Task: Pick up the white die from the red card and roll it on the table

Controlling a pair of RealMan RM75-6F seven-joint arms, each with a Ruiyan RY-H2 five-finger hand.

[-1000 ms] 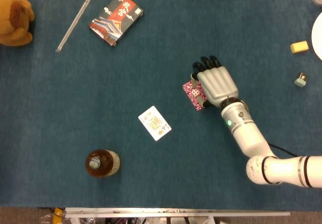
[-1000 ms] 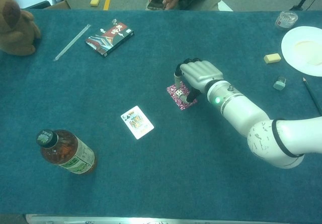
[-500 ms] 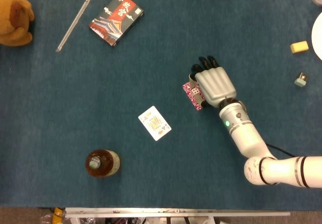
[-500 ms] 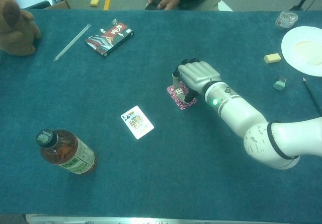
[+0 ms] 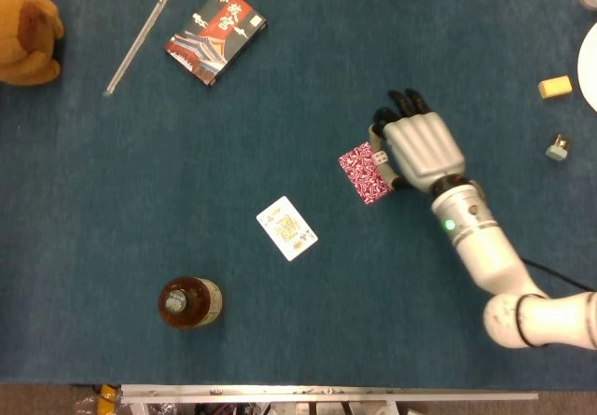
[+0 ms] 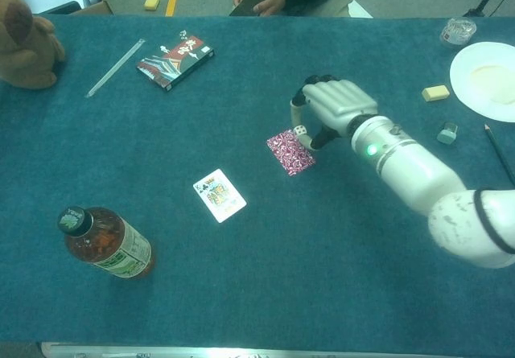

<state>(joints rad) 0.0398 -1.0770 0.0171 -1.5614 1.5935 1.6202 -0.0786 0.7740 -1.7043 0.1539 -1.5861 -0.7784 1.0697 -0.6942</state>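
Right hand pinches white die (cubic) beside red card.

Two cards, one die, one bottle, perhaps two erasers.

Plush toy cut by the frame's upper left edge; white plate cut at upper right. White die pips too small to read. The robot hand shows its own fingertips in head view.
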